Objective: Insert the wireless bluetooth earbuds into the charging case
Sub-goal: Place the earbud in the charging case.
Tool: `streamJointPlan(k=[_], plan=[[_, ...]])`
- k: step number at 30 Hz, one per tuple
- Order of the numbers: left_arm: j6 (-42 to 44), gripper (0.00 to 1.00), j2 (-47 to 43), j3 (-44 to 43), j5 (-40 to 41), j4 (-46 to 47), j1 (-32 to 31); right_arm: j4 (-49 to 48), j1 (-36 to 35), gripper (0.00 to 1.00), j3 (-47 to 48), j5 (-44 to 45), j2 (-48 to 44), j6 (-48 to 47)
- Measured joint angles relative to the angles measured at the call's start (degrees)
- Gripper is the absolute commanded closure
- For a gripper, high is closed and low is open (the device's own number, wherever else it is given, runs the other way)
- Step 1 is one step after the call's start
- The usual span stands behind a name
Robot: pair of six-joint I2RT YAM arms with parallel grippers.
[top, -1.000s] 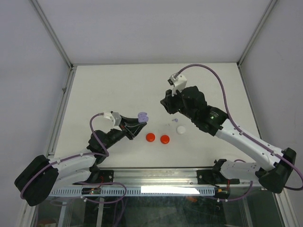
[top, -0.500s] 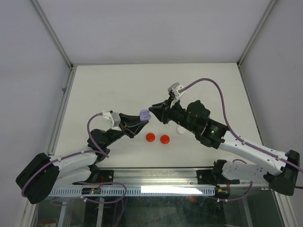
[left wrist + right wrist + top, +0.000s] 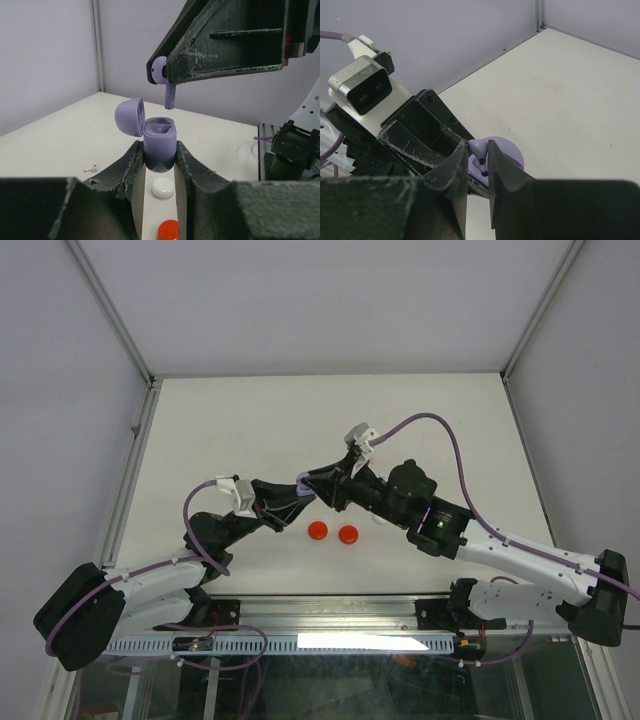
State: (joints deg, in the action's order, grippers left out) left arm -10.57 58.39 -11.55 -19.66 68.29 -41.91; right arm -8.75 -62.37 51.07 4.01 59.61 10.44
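Note:
My left gripper (image 3: 160, 148) is shut on the lilac charging case (image 3: 160, 139), which stands upright with its lid (image 3: 130, 116) swung open to the left. My right gripper (image 3: 478, 150) is shut on a lilac earbud (image 3: 161, 71). The earbud's stem (image 3: 170, 98) points down and hangs just above the case's open wells without touching them. In the top view both grippers meet at the table's middle, around the case (image 3: 305, 484). In the right wrist view the earbud (image 3: 481, 148) sits pinched between the fingers, over the case lid (image 3: 506, 151).
Two red discs (image 3: 317, 530) (image 3: 348, 533) lie on the table just in front of the grippers. A white disc (image 3: 163, 189) and a red disc (image 3: 168, 230) show under the left gripper. A tiny white earbud (image 3: 91, 169) lies on the table to the left.
My right arm has swung left from the back right, carrying the lilac earbud to just above the open case. The left gripper has stayed roughly in place with the case.

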Motion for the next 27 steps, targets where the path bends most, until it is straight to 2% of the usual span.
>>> streamJointPlan(k=[19, 27], plan=[[0.8, 1.0, -1.2, 0.0, 0.0, -0.1, 0.0, -0.5, -1.5, 0.87, -1.1, 1.3, 1.9, 0.0], [0.7, 1.0, -1.2, 0.0, 0.3, -0.2, 0.0, -0.5, -2.1, 0.66, -1.1, 2.0, 2.4, -0.3]])
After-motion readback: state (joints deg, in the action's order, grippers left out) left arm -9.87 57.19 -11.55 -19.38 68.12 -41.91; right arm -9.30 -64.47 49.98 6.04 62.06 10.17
